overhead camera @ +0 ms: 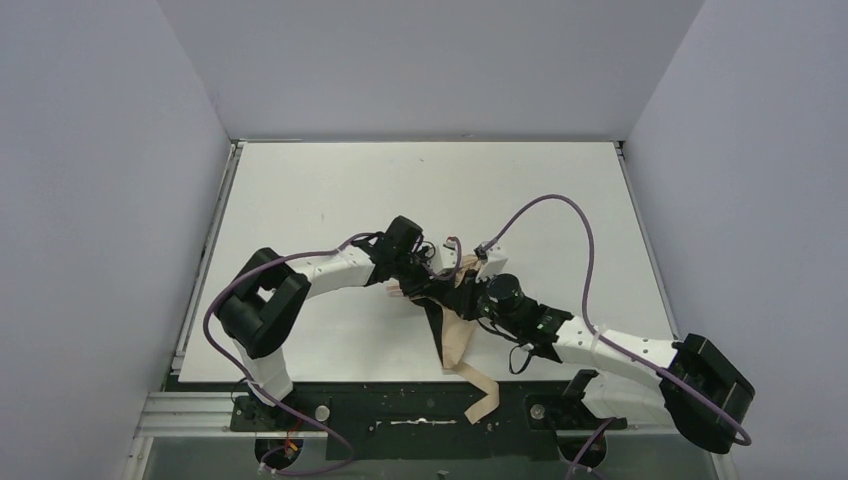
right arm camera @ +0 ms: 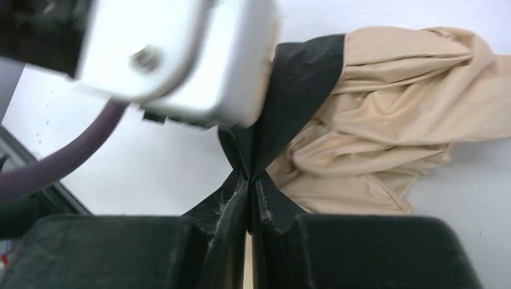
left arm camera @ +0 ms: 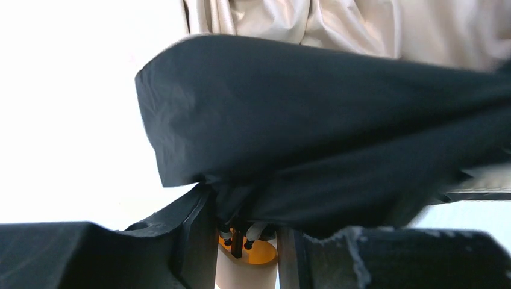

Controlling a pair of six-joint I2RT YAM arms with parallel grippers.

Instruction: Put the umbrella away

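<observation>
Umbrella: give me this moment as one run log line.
umbrella: loose, tan fabric spilling past near edge of table | left end effector: closed on black fabric | right end effector: shut on black fabric | task: not done

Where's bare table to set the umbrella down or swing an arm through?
Crowded: near centre, where left gripper and right gripper pinch the umbrella, fabric trailing over the near edge. Bare: the far half of the table beyond them, and the right strip outside the purple cable.
</observation>
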